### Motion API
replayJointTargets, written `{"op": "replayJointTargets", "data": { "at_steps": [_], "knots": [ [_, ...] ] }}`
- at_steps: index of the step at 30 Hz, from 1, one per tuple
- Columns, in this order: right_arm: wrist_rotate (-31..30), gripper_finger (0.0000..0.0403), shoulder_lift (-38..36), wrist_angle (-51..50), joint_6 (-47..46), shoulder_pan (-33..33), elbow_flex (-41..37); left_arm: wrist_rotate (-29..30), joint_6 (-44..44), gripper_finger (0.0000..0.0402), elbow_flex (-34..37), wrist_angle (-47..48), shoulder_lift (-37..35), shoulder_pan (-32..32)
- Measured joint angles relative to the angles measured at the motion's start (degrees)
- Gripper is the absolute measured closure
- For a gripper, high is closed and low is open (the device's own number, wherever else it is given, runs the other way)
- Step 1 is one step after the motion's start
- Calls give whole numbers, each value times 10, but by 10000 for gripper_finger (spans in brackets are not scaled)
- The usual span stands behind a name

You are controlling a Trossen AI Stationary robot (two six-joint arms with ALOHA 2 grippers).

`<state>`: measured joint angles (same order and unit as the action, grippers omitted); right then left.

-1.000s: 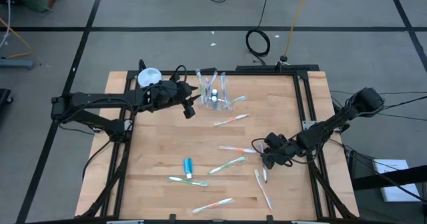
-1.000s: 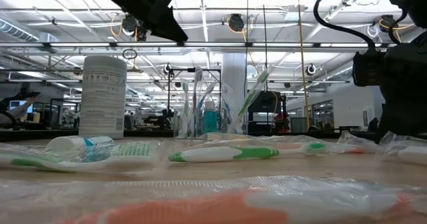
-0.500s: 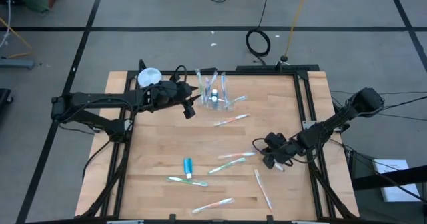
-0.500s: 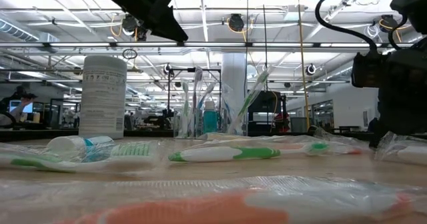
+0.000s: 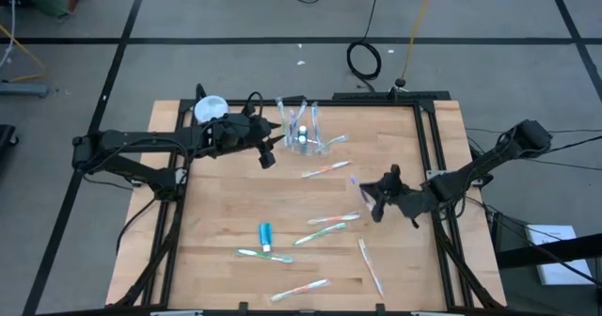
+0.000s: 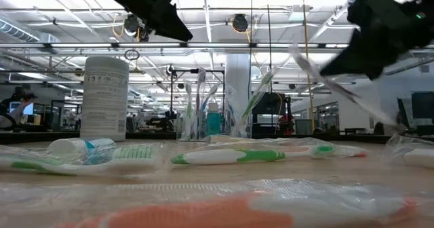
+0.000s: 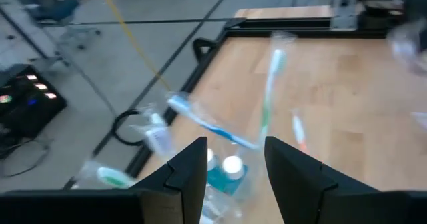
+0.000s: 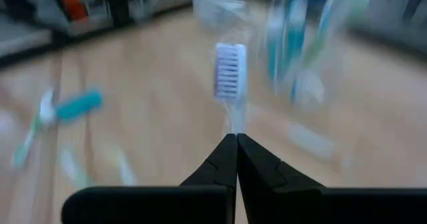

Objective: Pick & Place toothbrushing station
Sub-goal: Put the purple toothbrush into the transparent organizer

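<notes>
The clear cup (image 5: 301, 137) stands at the table's far middle with several toothbrushes upright in it. More toothbrushes (image 5: 325, 168) (image 5: 318, 231) and a blue toothpaste tube (image 5: 265, 234) lie flat on the wood. My left gripper (image 5: 267, 156) hovers open above the table just left of the cup (image 7: 227, 171). My right gripper (image 5: 373, 196) is raised over the table's right half. It is shut on a toothbrush (image 8: 230, 71) in a clear wrapper (image 6: 319, 75). My right gripper pinches the toothbrush's neck (image 8: 234, 123) just below the head, between its two fingertips. The fingers come from the table's right side, and the bristled head (image 8: 230, 67) sticks out beyond them. The brush is clear of the table and slants, its handle end (image 6: 390, 119) lower than its head.
A tall white-blue container (image 5: 211, 109) (image 6: 105, 99) stands at the far left, behind my left arm. Loose toothbrushes lie near the front edge (image 5: 299, 290) (image 5: 263, 255) and at the right (image 5: 370, 264). Black frame rails (image 5: 428, 147) run along the table's edges.
My right gripper has shut on a toothbrush low at the table's right. It has then risen and gone toward the far edge, carrying the brush clear of the wood. One other brush near it has slid a little.
</notes>
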<state>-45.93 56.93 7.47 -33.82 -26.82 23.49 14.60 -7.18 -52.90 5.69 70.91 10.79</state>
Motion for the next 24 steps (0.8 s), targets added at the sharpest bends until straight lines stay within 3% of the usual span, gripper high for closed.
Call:
{"op": "replayJointTargets", "data": {
  "at_steps": [4, 9, 13, 17, 24],
  "knots": [
    [5, 403, 7, 170, 165, 38, 0, -64, 13, 250, 0, 0, 0, 0],
    [69, 403, 26, 400, 339, 86, 1, -162, 35, 250, 0, -3, 4, -8],
    [142, 403, 40, 533, 423, 120, 1, -172, 35, 250, 0, -32, 13, -30],
    [204, 403, 53, 596, 455, 146, 1, -173, 43, 250, 0, -99, 46, -57],
    [222, 403, 57, 609, 457, 164, 1, -173, 47, 250, 0, -245, 179, -96]
  ]
}}
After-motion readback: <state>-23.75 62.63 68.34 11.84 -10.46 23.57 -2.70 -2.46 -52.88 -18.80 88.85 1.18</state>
